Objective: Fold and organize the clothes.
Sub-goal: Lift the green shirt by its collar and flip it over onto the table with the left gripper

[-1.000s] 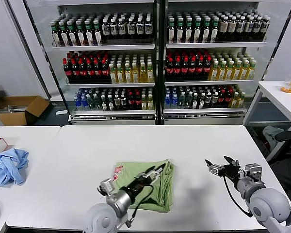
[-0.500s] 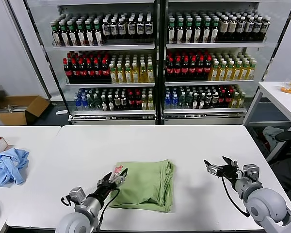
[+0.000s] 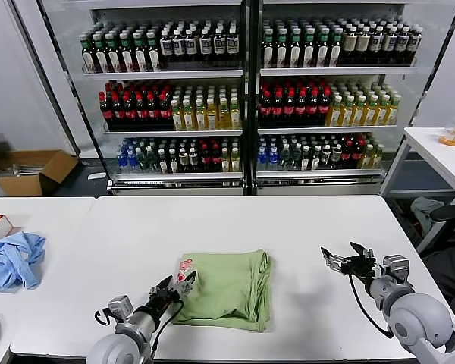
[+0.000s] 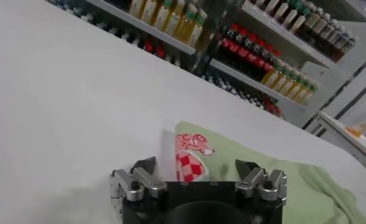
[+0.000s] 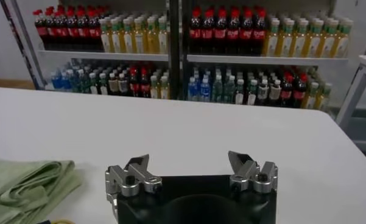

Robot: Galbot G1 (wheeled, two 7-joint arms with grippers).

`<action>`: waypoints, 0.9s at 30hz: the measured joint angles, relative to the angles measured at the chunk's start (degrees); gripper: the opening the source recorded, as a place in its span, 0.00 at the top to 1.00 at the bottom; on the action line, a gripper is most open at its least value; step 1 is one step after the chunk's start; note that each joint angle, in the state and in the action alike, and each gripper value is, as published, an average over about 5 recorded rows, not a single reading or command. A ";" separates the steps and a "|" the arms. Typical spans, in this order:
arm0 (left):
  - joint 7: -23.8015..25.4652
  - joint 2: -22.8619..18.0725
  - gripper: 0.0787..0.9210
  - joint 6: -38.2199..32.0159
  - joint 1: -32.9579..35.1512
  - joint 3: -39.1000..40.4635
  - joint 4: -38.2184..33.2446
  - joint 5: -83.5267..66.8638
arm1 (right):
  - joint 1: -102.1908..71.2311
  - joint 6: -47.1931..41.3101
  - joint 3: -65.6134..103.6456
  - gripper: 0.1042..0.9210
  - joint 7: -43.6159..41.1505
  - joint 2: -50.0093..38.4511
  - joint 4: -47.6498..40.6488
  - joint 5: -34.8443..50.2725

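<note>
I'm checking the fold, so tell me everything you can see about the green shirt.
The shirt is light green soft cloth, folded into a rough rectangle lying flat on the white table. A red-and-white checkered print shows at its corner on the robot's left. Stacked, slightly wrinkled fold layers show along its right edge. The open left claw hovers at the print corner, not gripping. The right claw is apart.

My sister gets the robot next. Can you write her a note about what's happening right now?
Left gripper: open, empty, at the left edge of the green polo shirt.
Right gripper: open, empty, over bare table to the shirt's right.
Shirt: folded into a rough rectangle at the table's front middle, checkered print showing.
Blue garment: bunched at the far left.
Done: folding looks mostly finished.
Left: perhaps tidy edges or move the shirt.
</note>
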 measured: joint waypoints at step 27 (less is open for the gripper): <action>3.71 -4.33 0.97 -1.30 -0.62 -0.96 1.59 -13.43 | -2.11 0.02 2.10 0.12 0.19 -0.64 2.05 0.09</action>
